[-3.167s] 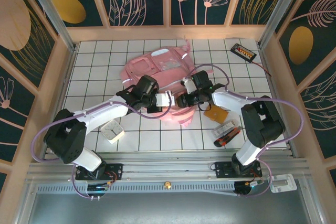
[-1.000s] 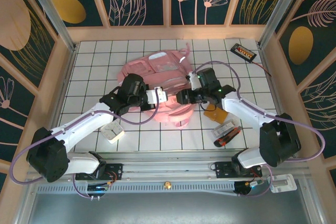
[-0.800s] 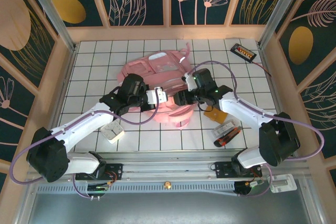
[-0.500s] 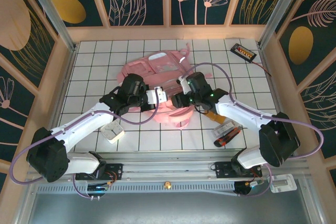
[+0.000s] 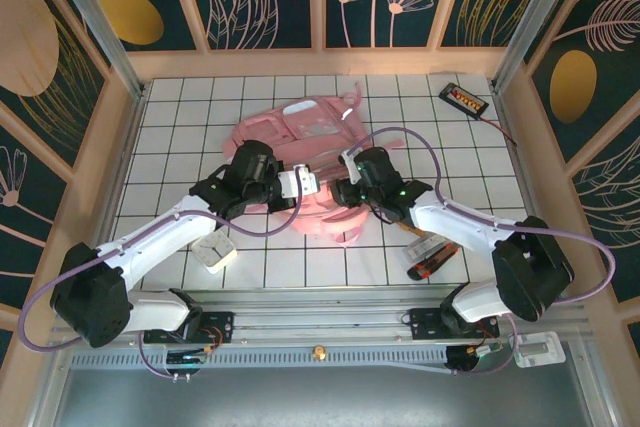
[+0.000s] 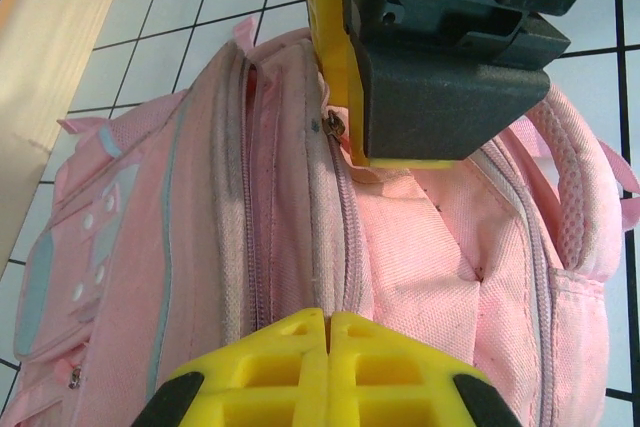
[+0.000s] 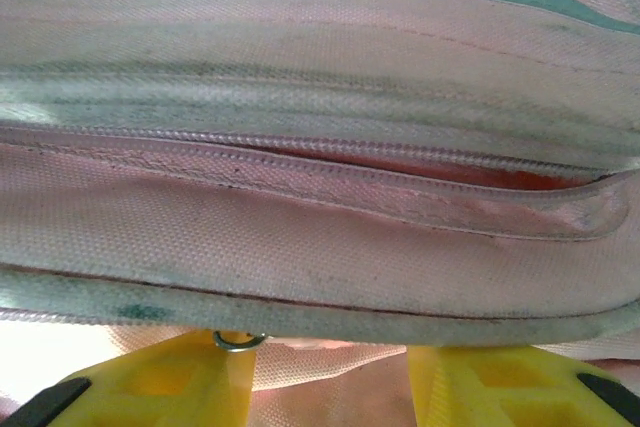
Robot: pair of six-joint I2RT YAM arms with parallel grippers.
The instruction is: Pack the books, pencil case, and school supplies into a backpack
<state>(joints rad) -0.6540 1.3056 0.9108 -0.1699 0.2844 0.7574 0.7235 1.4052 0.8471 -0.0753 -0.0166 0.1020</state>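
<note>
The pink backpack (image 5: 298, 129) lies mid-table with its zipped side toward the arms. My left gripper (image 5: 309, 185) is shut, its yellow tips (image 6: 328, 319) pinching the backpack (image 6: 440, 247) fabric beside the zipper seam. My right gripper (image 5: 338, 193) faces it from the right, open, with the backpack (image 7: 320, 237) edge between its fingers (image 7: 190, 377). A metal zipper ring (image 7: 240, 339) rests at one finger. The right arm covers most of the orange-brown notebook (image 5: 410, 229). A clear-wrapped pack with dark contents (image 5: 430, 253) lies near the right. The yellow booklet is out of view.
A pale cream item (image 5: 212, 250) lies on the tiles under the left arm. A flat black device with orange buttons (image 5: 463, 98) and its cable sits at the back right. Wooden walls enclose the tiled table (image 5: 180, 117).
My right gripper has risen, and its arm now covers more of the orange notebook. The left arm has risen.
</note>
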